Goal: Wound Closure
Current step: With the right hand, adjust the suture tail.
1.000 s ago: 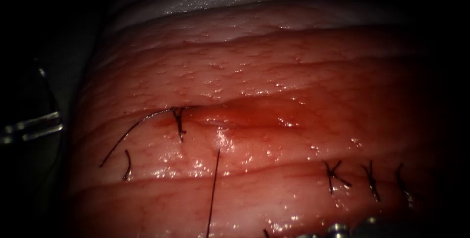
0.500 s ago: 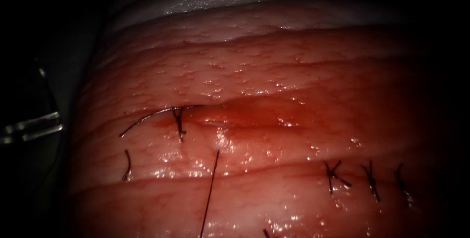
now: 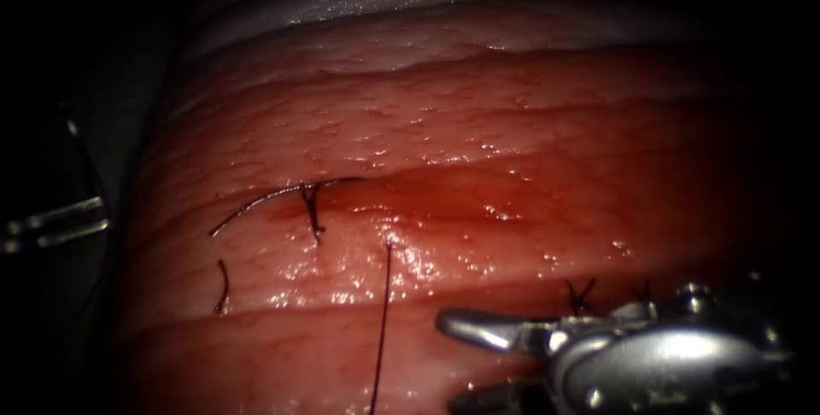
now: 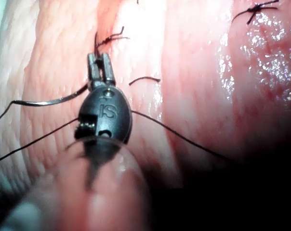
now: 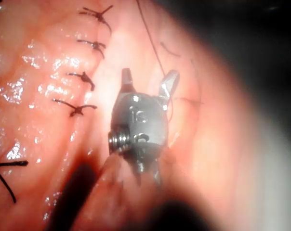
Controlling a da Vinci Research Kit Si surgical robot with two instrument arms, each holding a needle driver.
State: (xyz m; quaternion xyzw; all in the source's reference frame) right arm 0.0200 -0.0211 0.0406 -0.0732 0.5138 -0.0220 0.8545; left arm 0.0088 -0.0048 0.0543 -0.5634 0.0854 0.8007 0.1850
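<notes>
The tissue (image 3: pixel 478 125) has a cut (image 3: pixel 444 201) wet with red fluid, with a knotted stitch (image 3: pixel 312 210) at its left end. A thread tail (image 3: pixel 256 206) curves left from that stitch. Taut thread (image 3: pixel 382 330) leaves the tissue just below the cut and runs down out of the picture. The right tool (image 3: pixel 448 362) stands at the lower right, jaws open, holding nothing, just right of that thread. In its wrist view the right tool (image 5: pixel 148 79) gapes beside the thread (image 5: pixel 150 38). The left tool (image 4: pixel 99 65) is shut, with the curved needle (image 4: pixel 44 102) held by one end, clear of the tissue.
Finished stitches (image 3: pixel 581 295) lie along the lower right, partly behind the right tool; a row of them (image 5: pixel 83 77) appears in the right wrist view. A short cut thread end (image 3: pixel 224 287) rests at the lower left. The left tool's jaws, with the needle, show off the tissue's left edge.
The right tool came up into view from the lower right and opened its jaws. The thread tail left of the knot grew shorter, and the taut thread's exit point shifted slightly up and right.
</notes>
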